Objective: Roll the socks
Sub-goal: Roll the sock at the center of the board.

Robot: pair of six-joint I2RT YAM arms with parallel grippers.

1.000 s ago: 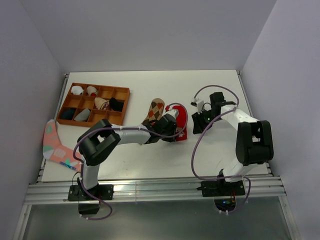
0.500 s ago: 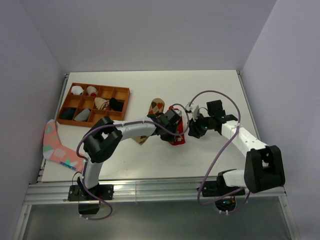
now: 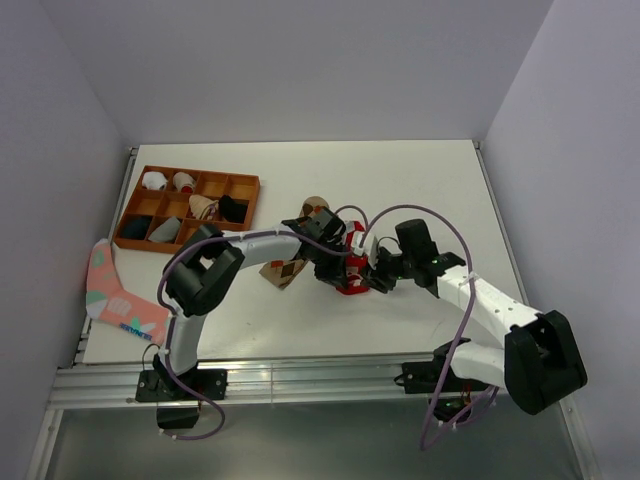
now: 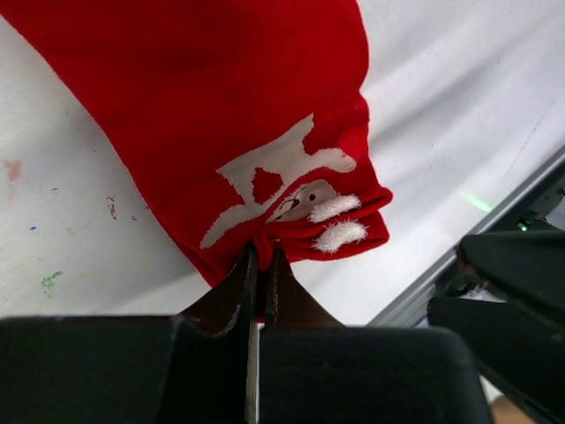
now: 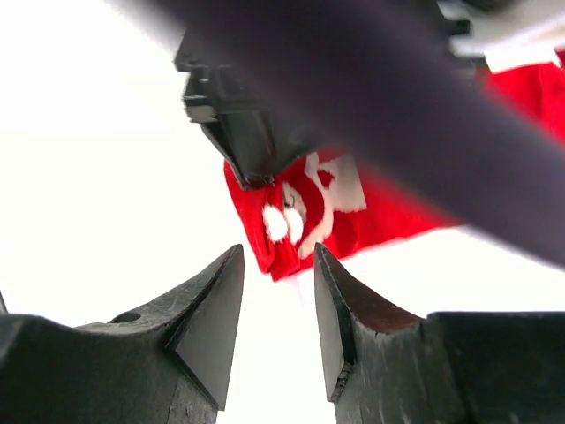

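The red sock (image 3: 352, 284) with white markings lies bunched at mid-table. My left gripper (image 4: 262, 254) is shut on a pinched fold at its edge (image 3: 341, 267), and the rest of the sock (image 4: 221, 106) spreads out on the table beyond the fingers. The tan argyle sock (image 3: 283, 271) lies just to the left, crossed by my left arm, with its far end (image 3: 317, 206) showing above the arm. My right gripper (image 3: 373, 272) is on the red sock's right side, open, and nothing sits between its fingers (image 5: 278, 252). The sock's corner (image 5: 291, 238) lies just ahead of its tips.
A wooden compartment tray (image 3: 200, 173) holding several rolled socks stands at the back left. A pink sock (image 3: 115, 290) with teal and white markings lies at the left table edge. The metal rail (image 3: 300, 380) runs along the near edge.
My right arm has swung down and left to the red sock, its jaws narrowing. My left gripper has dragged the sock's edge toward the near side, bunching it.
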